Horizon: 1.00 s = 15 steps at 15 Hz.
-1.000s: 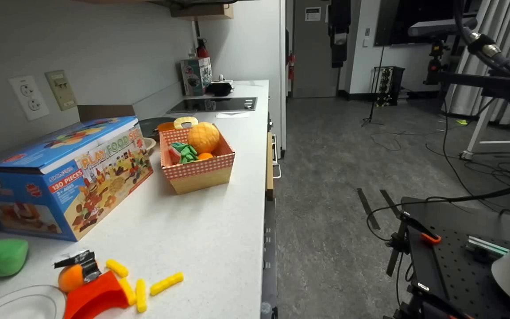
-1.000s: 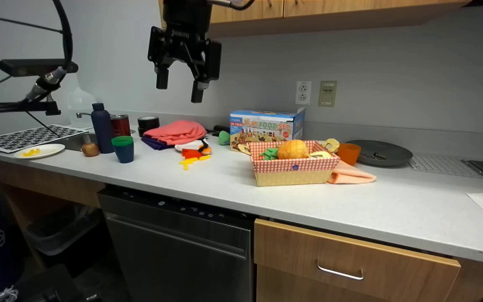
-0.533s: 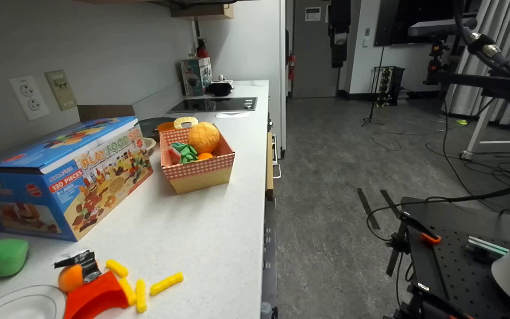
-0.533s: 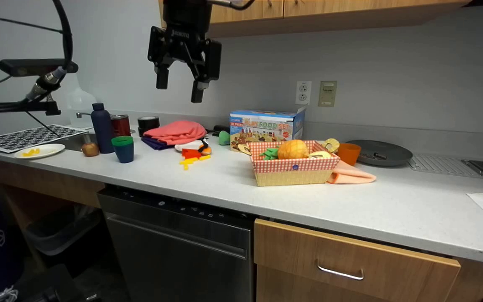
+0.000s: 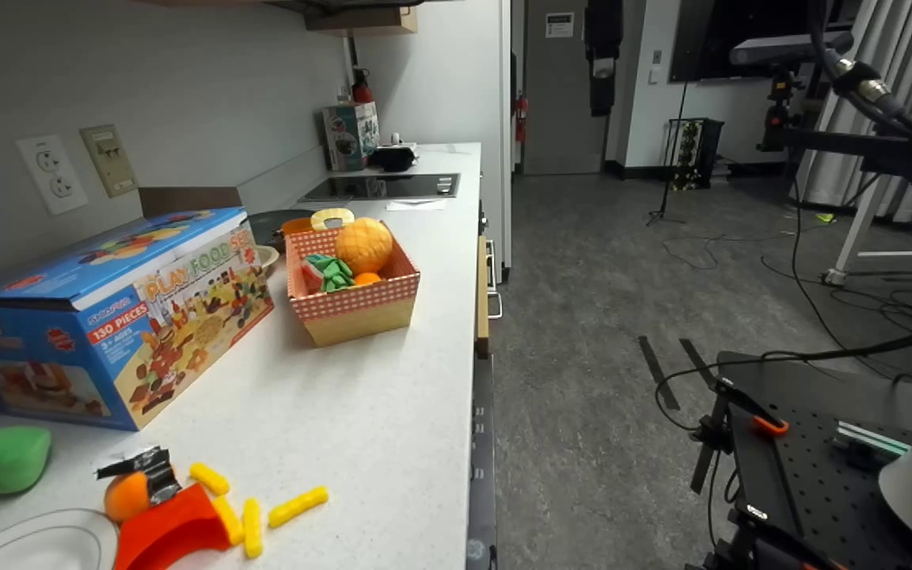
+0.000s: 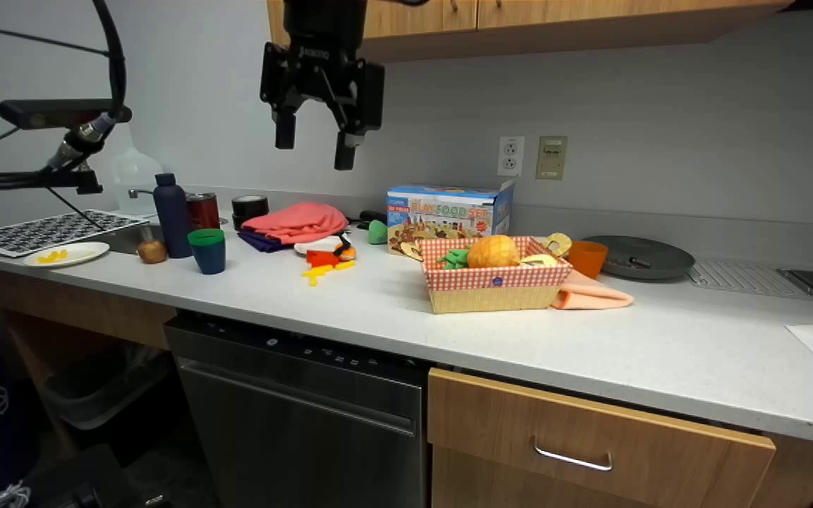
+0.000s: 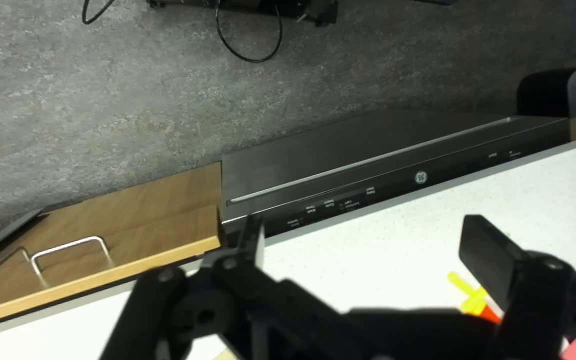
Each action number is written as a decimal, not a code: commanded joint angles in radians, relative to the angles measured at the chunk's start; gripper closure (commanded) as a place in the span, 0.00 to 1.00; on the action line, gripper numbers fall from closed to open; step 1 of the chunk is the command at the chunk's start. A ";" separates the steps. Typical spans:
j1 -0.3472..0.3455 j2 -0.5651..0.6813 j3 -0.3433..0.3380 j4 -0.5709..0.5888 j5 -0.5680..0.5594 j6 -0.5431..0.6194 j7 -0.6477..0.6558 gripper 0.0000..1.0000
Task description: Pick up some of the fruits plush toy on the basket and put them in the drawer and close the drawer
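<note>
In an exterior view the gripper (image 6: 315, 144) hangs in the upper part of the frame, a little left of centre, its two fingers spread wide — the wall (image 6: 442, 127) shows between them. The large orange plush fruit (image 6: 492, 251) sits in the basket (image 6: 495, 300), right of centre, so it lies below and to the right of the gripper, well apart from it. A green leafy plush toy (image 6: 454, 259) lies just to its left, also inside the checked rim. In an exterior view a small orange toy (image 5: 366, 279) shows in the basket too, below the large one in the frame. The basket stands upright on the white counter (image 6: 364, 310), near the play food box (image 6: 438, 219). The drawer (image 6: 590, 432) is at lower right in an exterior view, below the gripper and the basket — its front stands slightly out from the counter edge. In the wrist view the fingers reach in from the bottom, well apart, with the drawer at lower left and yellow plastic sticks (image 7: 474, 301) at lower right.
</note>
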 commanded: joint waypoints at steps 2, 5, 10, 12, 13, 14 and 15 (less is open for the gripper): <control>-0.082 0.038 -0.025 0.070 -0.057 0.061 0.064 0.00; -0.089 0.020 -0.029 0.041 -0.046 0.081 0.050 0.00; -0.095 0.027 -0.028 0.048 -0.049 0.089 0.069 0.00; -0.113 0.095 -0.069 0.088 -0.012 0.111 0.055 0.00; -0.126 0.128 -0.096 0.104 0.011 0.132 0.050 0.00; -0.142 0.166 -0.125 0.118 0.027 0.165 0.033 0.00; -0.155 0.202 -0.150 0.136 0.050 0.188 0.022 0.00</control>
